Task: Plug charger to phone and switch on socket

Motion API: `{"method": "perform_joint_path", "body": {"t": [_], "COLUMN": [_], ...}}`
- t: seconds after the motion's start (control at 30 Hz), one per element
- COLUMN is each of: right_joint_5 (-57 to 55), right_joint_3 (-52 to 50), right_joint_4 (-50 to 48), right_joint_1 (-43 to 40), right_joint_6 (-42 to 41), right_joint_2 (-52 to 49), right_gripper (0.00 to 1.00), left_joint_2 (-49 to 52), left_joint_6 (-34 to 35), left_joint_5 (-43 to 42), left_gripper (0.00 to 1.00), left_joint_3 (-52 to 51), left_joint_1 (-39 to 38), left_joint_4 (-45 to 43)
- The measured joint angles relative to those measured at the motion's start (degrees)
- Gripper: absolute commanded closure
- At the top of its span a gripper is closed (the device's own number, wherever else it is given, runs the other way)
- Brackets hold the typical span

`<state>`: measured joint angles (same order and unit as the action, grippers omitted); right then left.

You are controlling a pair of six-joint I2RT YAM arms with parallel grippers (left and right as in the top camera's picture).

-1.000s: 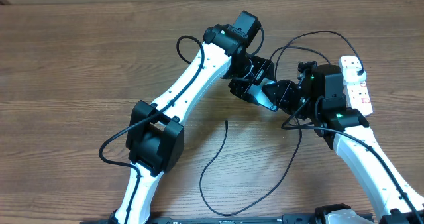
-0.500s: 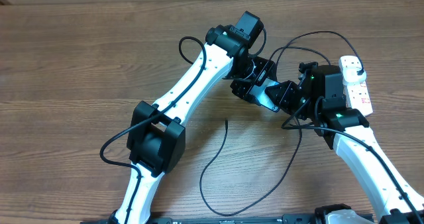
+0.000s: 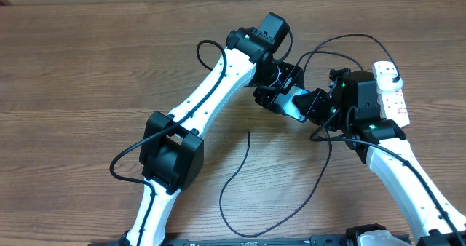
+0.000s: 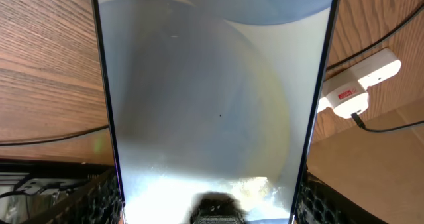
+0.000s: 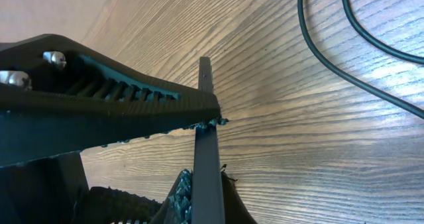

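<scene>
The phone (image 3: 294, 104) is held off the table between both grippers. In the left wrist view its pale blue screen (image 4: 212, 98) fills the frame, and my left gripper (image 4: 212, 201) is clamped across its width, with fingers (image 4: 99, 197) at both edges. My right gripper (image 5: 207, 191) is shut on the phone's thin dark edge (image 5: 205, 118), seen end-on. The charger, a thin black cable (image 3: 240, 169), lies loose on the table with its tip (image 3: 249, 133) below the phone. The white socket (image 3: 392, 93) lies at the right, beside my right arm.
More black cable loops (image 5: 344, 71) run across the wood to the right of the phone. In the left wrist view a black cable enters the socket's end (image 4: 358, 85). My left arm (image 3: 211, 93) crosses the table diagonally.
My right gripper has closed its jaws onto the phone's edge. The left gripper and the phone have barely moved.
</scene>
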<state>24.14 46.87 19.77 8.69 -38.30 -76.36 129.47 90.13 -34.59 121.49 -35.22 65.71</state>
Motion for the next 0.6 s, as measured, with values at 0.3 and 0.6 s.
{"method": "perform_joint_path", "body": {"t": [0.3,0.6], "right_joint_5": [0.0,-0.6], "right_joint_3": [0.0,0.0], "right_joint_4": [0.0,-0.2], "right_joint_1": [0.0,0.0], "right_joint_6": [-0.5,0.6], "right_joint_2": [0.0,-0.2], "right_gripper": [0.96,0.96], "left_joint_2": [0.0,0.0], "left_joint_6": [0.0,-0.1], "left_joint_5": [0.2,0.1], "left_gripper": [0.07,0.0], "left_joint_3": [0.0,0.2], "left_joint_1": [0.0,0.1], "left_joint_4": [0.0,0.0]}}
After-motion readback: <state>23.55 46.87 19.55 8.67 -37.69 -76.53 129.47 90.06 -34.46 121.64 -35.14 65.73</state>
